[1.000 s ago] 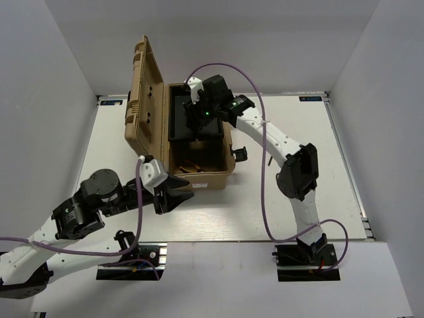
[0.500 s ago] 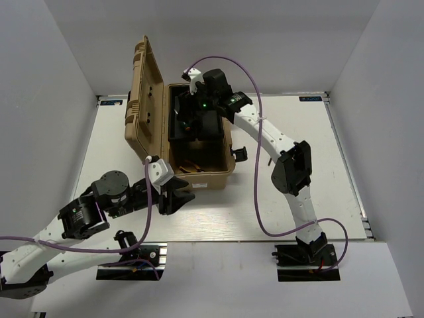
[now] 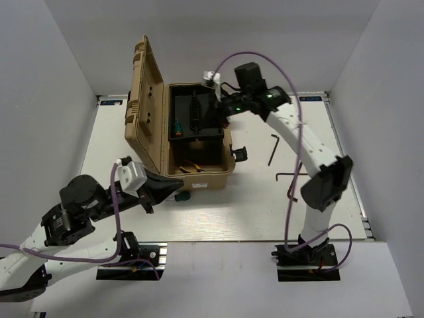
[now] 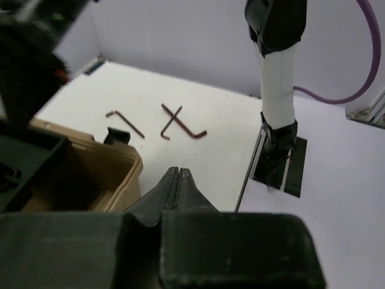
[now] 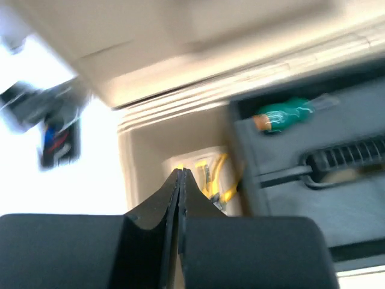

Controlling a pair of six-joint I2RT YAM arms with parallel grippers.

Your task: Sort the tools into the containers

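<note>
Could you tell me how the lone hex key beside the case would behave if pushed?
The hex key looks thin and rigid, so probably light and stiff. Lying flat on the table, its L shape would likely pivot, not roll.

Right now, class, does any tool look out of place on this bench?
Yes: three hex keys lie loose on the table, two crossed, outside the toolbox that already holds a screwdriver and pliers.
</note>
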